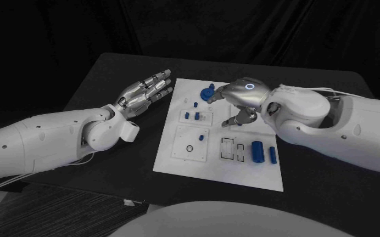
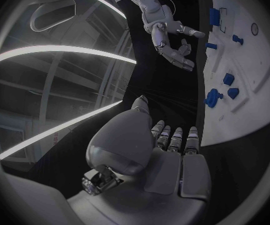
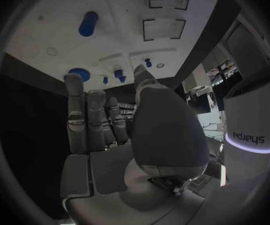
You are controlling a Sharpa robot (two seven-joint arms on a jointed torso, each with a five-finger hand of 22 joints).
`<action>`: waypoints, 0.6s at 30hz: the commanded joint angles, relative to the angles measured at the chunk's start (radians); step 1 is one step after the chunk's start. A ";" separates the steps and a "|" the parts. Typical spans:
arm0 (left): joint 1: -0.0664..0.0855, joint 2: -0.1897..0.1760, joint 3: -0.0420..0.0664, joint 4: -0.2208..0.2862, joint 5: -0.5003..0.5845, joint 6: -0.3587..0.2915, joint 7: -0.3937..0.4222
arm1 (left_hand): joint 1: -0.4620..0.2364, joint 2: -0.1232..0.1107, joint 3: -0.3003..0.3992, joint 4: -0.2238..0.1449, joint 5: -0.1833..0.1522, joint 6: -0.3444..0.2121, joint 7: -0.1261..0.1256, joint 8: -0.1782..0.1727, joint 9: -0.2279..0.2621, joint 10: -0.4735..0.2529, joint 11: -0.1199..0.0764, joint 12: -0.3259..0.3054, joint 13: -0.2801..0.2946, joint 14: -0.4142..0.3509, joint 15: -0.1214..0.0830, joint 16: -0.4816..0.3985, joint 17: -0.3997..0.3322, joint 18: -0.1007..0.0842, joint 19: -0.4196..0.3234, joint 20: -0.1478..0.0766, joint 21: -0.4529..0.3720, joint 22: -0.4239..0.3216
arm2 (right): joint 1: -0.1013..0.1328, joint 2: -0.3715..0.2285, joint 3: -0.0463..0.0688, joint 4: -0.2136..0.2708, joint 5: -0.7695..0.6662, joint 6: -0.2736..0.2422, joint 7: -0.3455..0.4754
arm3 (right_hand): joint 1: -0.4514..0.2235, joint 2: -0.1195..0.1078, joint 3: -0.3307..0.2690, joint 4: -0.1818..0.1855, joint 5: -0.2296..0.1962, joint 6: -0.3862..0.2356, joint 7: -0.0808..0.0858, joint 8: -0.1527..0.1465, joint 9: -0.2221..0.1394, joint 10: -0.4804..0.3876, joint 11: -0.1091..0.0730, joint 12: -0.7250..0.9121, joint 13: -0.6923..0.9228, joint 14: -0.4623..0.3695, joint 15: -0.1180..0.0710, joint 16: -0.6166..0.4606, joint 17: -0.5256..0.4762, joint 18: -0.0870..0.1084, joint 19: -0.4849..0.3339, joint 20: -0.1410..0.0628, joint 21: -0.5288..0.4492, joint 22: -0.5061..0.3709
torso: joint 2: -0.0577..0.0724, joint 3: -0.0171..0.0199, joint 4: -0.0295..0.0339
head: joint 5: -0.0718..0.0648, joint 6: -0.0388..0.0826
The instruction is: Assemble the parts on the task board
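Two hands hover at the task board (image 1: 238,176), which lies flat in the middle of the black worktop (image 1: 103,78).

Left hand (image 1: 145,93): held just off the board's far left corner, above the worktop, palm turned up, fingers (image 1: 162,81) stretched out straight and side by side, holding nothing. The left wrist view shows the same: fingers extended side by side, nothing between them, the board's edge just beside them.

Right hand (image 1: 240,101): over the far middle of the board, back of the hand toward the head camera, fingers pointing down toward the plate. In the right wrist view the fingers (image 3: 75,100) stand straight and loosely apart, thumb raised beside them, nothing gripped. Fingertips sit well above the board surface, not touching it.

Parts on the board:
- round blue piece with a knob (image 1: 207,92) at the far edge, just left of the right hand, apart from its fingers.
- small blue pegs (image 1: 193,116) standing in the square block in the left-middle area.
- single small blue peg (image 1: 202,136) on the nearer square block, next to a black ring mark (image 1: 190,148).
- large blue cylinder (image 1: 257,151) and slimmer blue bar (image 1: 272,154) lying side by side at the near right, just right of two rectangular outlined slots (image 1: 233,147).
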 commanded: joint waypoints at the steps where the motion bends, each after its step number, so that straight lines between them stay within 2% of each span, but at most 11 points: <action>1: -0.001 0.001 0.001 0.002 0.000 0.006 0.013 | 0.001 0.014 0.021 -0.005 0.020 0.008 0.005 0.001 0.004 0.000 0.003 0.014 -0.008 0.001 0.015 -0.010 -0.008 -0.014 0.008 0.006 -0.017 -0.011 | 0.013 -0.035 0.000 0.003 0.188 -0.174 0.063 | -0.023 0.016 0.011 0.000 0.007 0.031 0.011 0.032 0.006 0.040 -0.005 0.028 -0.014 0.017 -0.001 0.034 0.031 0.038 0.019 0.003 0.040 0.046 | 0.000 -0.0003 0.0000 | -0.007 0.000; 3: -0.001 0.001 0.001 0.002 0.000 0.005 0.014 | 0.001 0.014 0.021 -0.005 0.020 0.008 0.005 0.001 0.004 0.000 0.003 0.014 -0.008 0.001 0.015 -0.010 -0.008 -0.014 0.008 0.006 -0.017 -0.011 | 0.017 -0.056 0.000 0.000 0.209 -0.188 0.067 | -0.014 0.036 0.027 -0.001 0.022 0.057 0.020 0.045 0.008 0.067 -0.005 0.049 -0.016 0.030 -0.002 0.049 0.045 0.035 0.032 0.003 0.065 0.055 | 0.001 0.0000 0.0010 | -0.012 0.000; 5: -0.001 0.002 0.001 0.002 0.000 0.005 0.014 | 0.001 0.014 0.021 -0.005 0.020 0.008 0.005 0.001 0.004 0.000 0.003 0.014 -0.008 0.001 0.015 -0.010 -0.008 -0.014 0.008 0.006 -0.017 -0.011 | 0.021 -0.077 0.000 -0.004 0.225 -0.190 0.064 | 0.007 0.078 0.059 -0.005 0.057 0.103 0.018 0.067 0.014 0.123 -0.012 0.091 -0.011 0.039 -0.006 0.060 0.054 0.033 0.045 0.000 0.084 0.065 | 0.001 0.0000 0.0004 | -0.015 0.000; 9: -0.001 0.003 0.001 0.002 0.000 0.005 0.015 | 0.002 0.014 0.021 -0.005 0.020 0.009 0.005 0.002 0.004 0.000 0.003 0.014 -0.008 0.001 0.014 -0.010 -0.008 -0.014 0.008 0.006 -0.017 -0.011 | 0.022 -0.101 0.000 -0.011 0.234 -0.176 0.045 | 0.020 0.093 0.070 -0.009 0.070 0.123 0.019 0.074 0.016 0.154 -0.016 0.116 -0.009 0.043 -0.006 0.064 0.058 0.032 0.049 -0.001 0.090 0.069 | 0.000 -0.0001 0.0001 | -0.021 0.000; 11: -0.001 0.003 0.001 0.002 0.000 0.006 0.015 | 0.002 0.014 0.021 -0.005 0.020 0.009 0.005 0.002 0.004 0.000 0.003 0.014 -0.008 0.001 0.014 -0.010 -0.008 -0.014 0.008 0.006 -0.017 -0.011 | 0.021 -0.111 0.000 -0.015 0.226 -0.162 0.030 | 0.013 0.088 0.066 -0.007 0.060 0.144 0.024 0.083 0.019 0.159 -0.017 0.123 -0.011 0.043 -0.006 0.065 0.058 0.032 0.050 -0.001 0.089 0.070 | 0.000 -0.0003 -0.0003 | -0.025 0.000; 13: -0.001 0.003 0.001 0.002 0.000 0.006 0.015 | 0.003 0.013 0.021 -0.005 0.021 0.009 0.005 0.002 0.004 0.000 0.003 0.014 -0.008 0.001 0.014 -0.010 -0.008 -0.013 0.008 0.006 -0.017 -0.011 | 0.018 -0.123 -0.001 -0.021 0.206 -0.147 0.015 | -0.038 0.061 0.038 -0.003 0.001 0.141 0.021 0.078 0.017 0.160 -0.017 0.127 -0.014 0.059 -0.006 0.086 0.082 0.027 0.064 -0.001 0.127 0.079 | -0.001 -0.0007 -0.0008 | -0.028 0.000; 15: -0.002 0.003 0.001 0.002 0.000 0.006 0.015 | 0.003 0.013 0.021 -0.005 0.021 0.009 0.005 0.002 0.004 0.000 0.003 0.014 -0.008 0.001 0.014 -0.010 -0.008 -0.013 0.008 0.006 -0.017 -0.011 | 0.011 -0.134 -0.001 -0.027 0.182 -0.122 -0.001 | -0.069 0.047 0.027 -0.002 -0.015 0.151 0.015 0.079 0.017 0.165 -0.021 0.131 -0.018 0.079 -0.011 0.113 0.110 0.021 0.083 -0.004 0.174 0.089 | 0.000 -0.0006 -0.0003 | -0.030 0.000; 18: -0.002 0.004 0.001 0.001 0.000 0.007 0.015 | 0.003 0.013 0.021 -0.005 0.021 0.009 0.005 0.002 0.004 0.000 0.003 0.015 -0.008 0.001 0.014 -0.010 -0.008 -0.013 0.008 0.007 -0.017 -0.011 | 0.003 -0.140 -0.001 -0.033 0.169 -0.097 -0.014 | -0.078 0.041 0.023 -0.001 -0.013 0.143 0.005 0.070 0.012 0.160 -0.022 0.126 -0.024 0.083 -0.015 0.118 0.115 0.019 0.089 -0.007 0.188 0.092 | 0.001 0.0002 -0.0003 | -0.031 0.000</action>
